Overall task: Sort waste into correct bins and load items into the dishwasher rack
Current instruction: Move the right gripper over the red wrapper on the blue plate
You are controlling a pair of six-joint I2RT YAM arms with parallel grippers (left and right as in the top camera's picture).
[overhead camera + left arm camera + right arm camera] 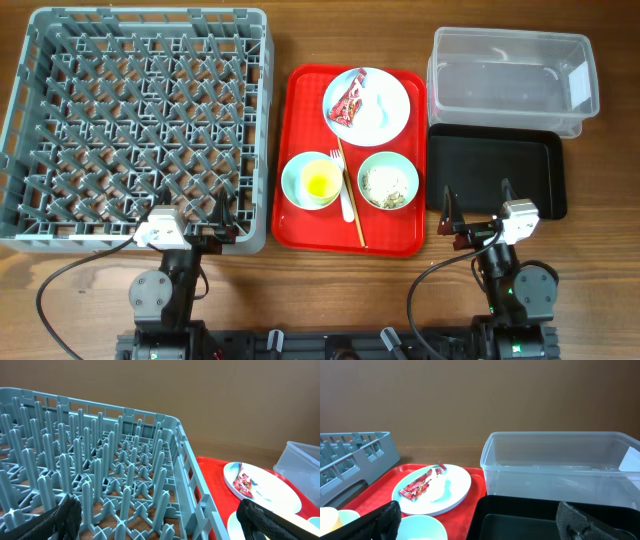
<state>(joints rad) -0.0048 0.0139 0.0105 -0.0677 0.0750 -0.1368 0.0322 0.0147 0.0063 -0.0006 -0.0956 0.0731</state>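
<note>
The grey dishwasher rack (150,15) stands at the left. On a red serving tray, a round plate (390,90) carries the red wrapper (348,103) and white tissue (372,114). One pale bowl (293,178) holds the yellow cup (320,181); the other (366,170) holds rice scraps (388,183). The white fork (344,190) and wooden stick (354,210) lie between the bowls. The clear tub (510,85) and black tray (495,170) sit at the right. My left gripper (192,216) (160,520) is open over the rack's near right corner. My right gripper (478,206) (480,520) is open over the black tray's near edge.
The red serving tray (305,100) lies between the rack and the two bins, close to both. Both arm bases and their cables sit along the near table edge. Bare wooden table (600,280) shows at the near right.
</note>
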